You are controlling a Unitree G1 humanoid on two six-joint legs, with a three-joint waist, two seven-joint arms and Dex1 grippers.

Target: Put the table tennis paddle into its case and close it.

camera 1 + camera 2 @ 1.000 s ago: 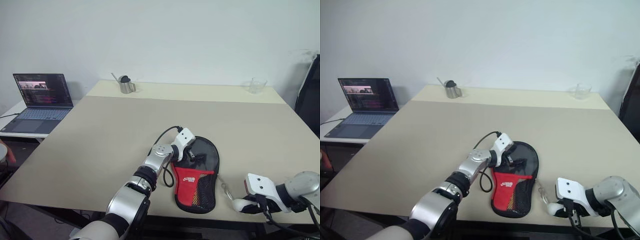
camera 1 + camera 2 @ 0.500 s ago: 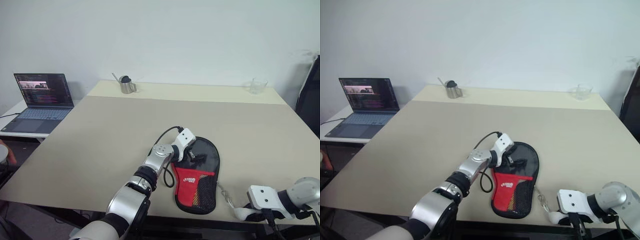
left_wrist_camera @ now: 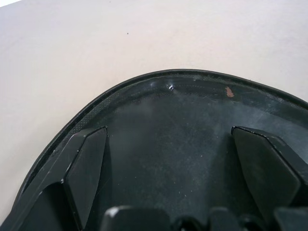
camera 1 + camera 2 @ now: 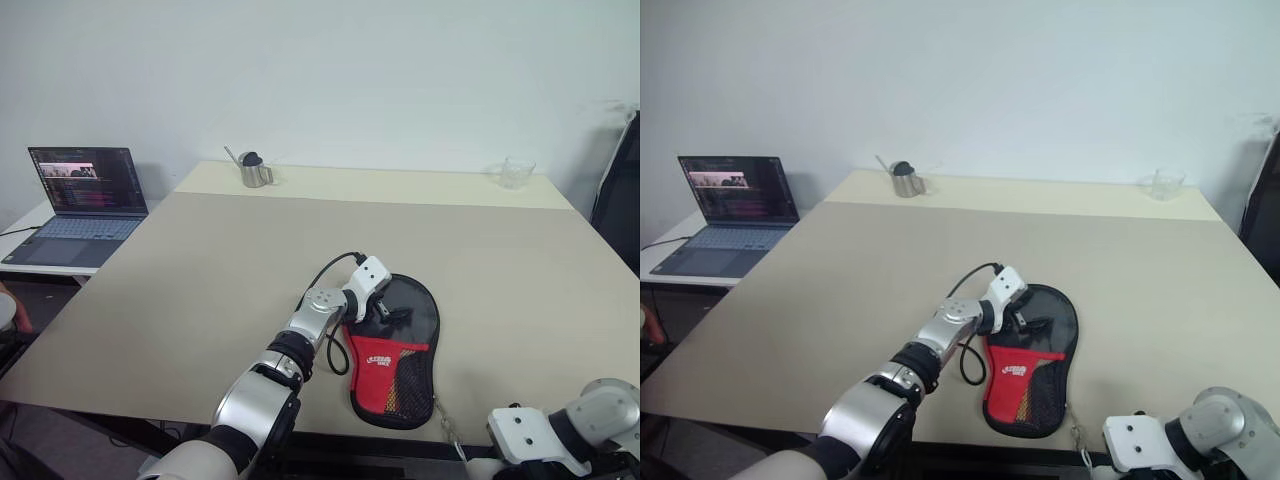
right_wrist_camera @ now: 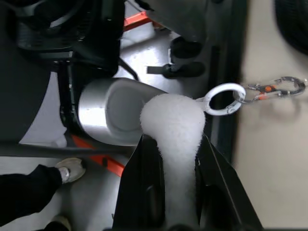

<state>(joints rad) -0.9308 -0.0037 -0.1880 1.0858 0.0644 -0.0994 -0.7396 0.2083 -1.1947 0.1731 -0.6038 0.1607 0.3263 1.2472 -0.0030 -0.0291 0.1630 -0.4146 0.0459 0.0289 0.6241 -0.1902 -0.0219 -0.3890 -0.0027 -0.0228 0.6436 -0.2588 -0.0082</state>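
The case [image 4: 393, 346] lies flat at lower centre of the tabletop [image 4: 200, 270]. The left gripper [image 4: 385, 308] rests on its round black end, fingers [image 3: 86, 168] spread wide. At lower right, the right gripper [image 5: 174, 159] pinches a white fluffy pom-pom [image 5: 174, 130] clipped to a chain [image 4: 447, 425].

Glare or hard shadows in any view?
Left eye view: even soft light on the table, faint shadow beside the case, laptop screen glowing. Left wrist view: dull sheen on the case, no hotspot. Right wrist view: the white fluffy fob in the right gripper nearly blows out; the clip casts a soft shadow.
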